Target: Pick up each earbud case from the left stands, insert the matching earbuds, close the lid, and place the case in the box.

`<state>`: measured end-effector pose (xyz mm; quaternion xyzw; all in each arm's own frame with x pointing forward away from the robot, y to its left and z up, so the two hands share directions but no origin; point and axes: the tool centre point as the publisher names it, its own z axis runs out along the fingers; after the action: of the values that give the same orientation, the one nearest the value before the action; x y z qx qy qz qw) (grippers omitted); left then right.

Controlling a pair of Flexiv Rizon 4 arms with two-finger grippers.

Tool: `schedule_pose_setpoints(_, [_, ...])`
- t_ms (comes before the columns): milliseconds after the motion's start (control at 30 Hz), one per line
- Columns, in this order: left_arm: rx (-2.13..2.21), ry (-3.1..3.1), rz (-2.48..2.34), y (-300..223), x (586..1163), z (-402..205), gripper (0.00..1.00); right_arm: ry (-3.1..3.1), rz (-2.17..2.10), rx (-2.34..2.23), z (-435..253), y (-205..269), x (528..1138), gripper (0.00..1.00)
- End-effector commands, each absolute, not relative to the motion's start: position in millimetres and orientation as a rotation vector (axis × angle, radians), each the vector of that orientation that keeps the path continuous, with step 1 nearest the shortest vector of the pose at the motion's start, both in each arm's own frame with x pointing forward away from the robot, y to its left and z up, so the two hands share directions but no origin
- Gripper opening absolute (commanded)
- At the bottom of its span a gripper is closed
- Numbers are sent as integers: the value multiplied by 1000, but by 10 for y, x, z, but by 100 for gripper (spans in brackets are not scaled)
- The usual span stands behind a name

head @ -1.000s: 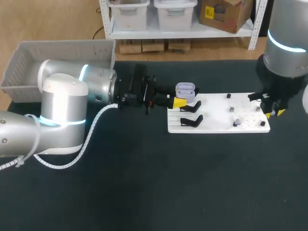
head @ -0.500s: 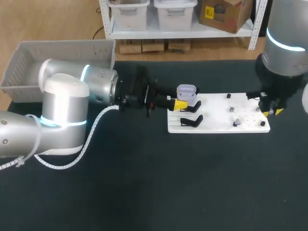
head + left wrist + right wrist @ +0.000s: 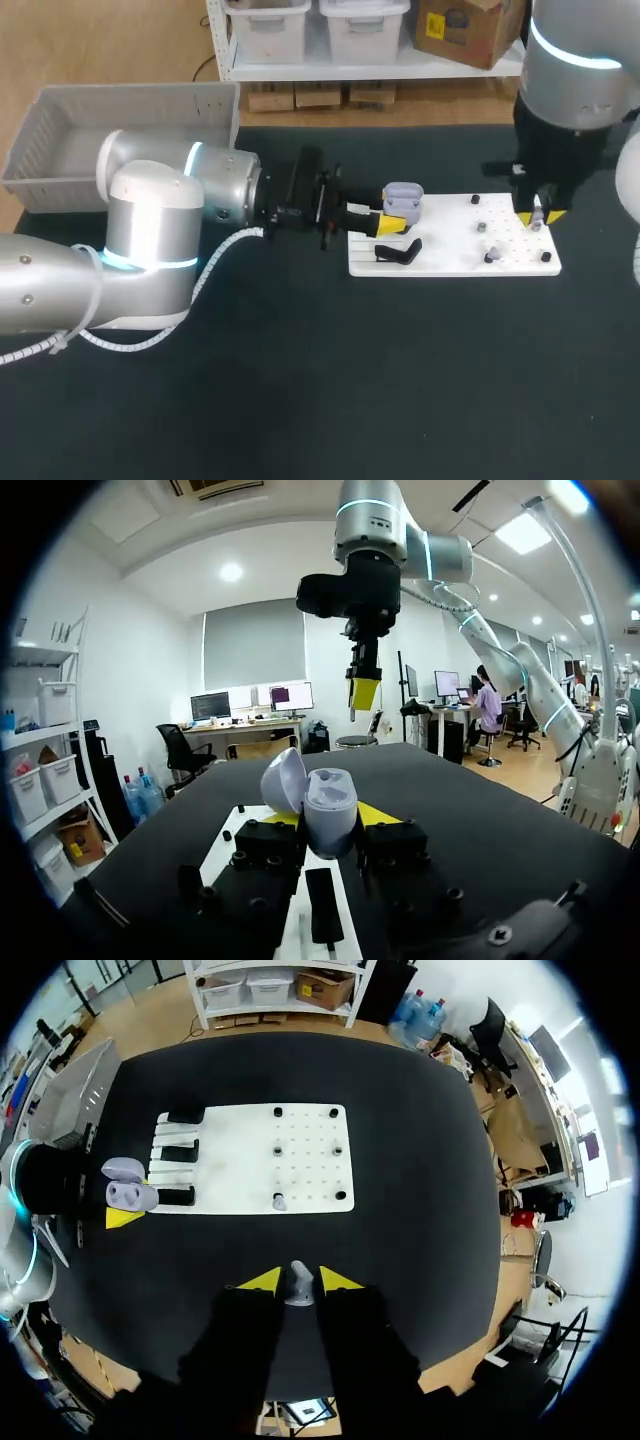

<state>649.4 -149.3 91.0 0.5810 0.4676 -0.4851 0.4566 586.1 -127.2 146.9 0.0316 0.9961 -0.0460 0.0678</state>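
No text, label, number or sign can be read on the earbud case (image 3: pixel 401 197), on the earbud (image 3: pixel 298 1284), on the white board (image 3: pixel 450 256) or on the table (image 3: pixel 300 380).

Black-topped table (image 3: pixel 300 400); tan wood floor (image 3: pixel 150 50) behind, w/ white shelf unit (image 3: pixel 330 70) holding white bins (image 3: pixel 268 25) + cardboard box (image 3: pixel 460 30). Left wrist view: white walls (image 3: pixel 120 660), grey-blinded window (image 3: pixel 255 645), round ceiling lights (image 3: pixel 231 572) on, desk (image 3: pixel 250 742) w/ monitors (image 3: pixel 210 705), black office chair (image 3: pixel 175 750). The same white rack (image 3: pixel 45 730) w/ tubs stands off the table's side.
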Motion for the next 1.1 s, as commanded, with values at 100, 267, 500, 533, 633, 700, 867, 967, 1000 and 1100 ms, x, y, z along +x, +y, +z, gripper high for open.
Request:
schedule_pose_setpoints(100, [1411, 1154, -1183, -1558, 6468, 890, 0, 3020, -167, 198, 1532, -1160, 5910, 0])
schedule_pose_setpoints(267, [1400, 1164, -1172, -1566, 6479, 887, 0, 3009, -129, 345, 1538, -1136, 5915, 0])
schedule_pose_setpoints(500, [1400, 1164, -1172, -1566, 6479, 887, 0, 3009, -129, 345, 1538, -1136, 5915, 0])
schedule_pose_setpoints(533, [1400, 1164, -1172, -1566, 6479, 887, 0, 3009, -129, 345, 1538, -1136, 5915, 0])
schedule_pose_setpoints(633, [1400, 1164, -1172, -1566, 6479, 887, 0, 3009, -129, 345, 1538, -1136, 5915, 0])
schedule_pose_setpoints(700, [1400, 1164, -1172, -1566, 6479, 887, 0, 3009, -129, 345, 1538, -1136, 5915, 0])
schedule_pose_setpoints(867, [1400, 1164, -1172, -1566, 6479, 887, 0, 3009, -129, 345, 1538, -1136, 5915, 0])
schedule_pose_setpoints(967, [1400, 1164, -1172, -1566, 6479, 887, 0, 3011, -149, 397, 1541, -1034, 5923, 0])
schedule_pose_setpoints(1000, [1400, 1164, -1172, -1566, 6479, 887, 0, 3000, -172, 442, 1546, -956, 5927, 0])
schedule_pose_setpoints(1100, [1400, 1164, -1172, -1566, 6479, 887, 0, 3000, -173, 544, 1569, -810, 5937, 0])
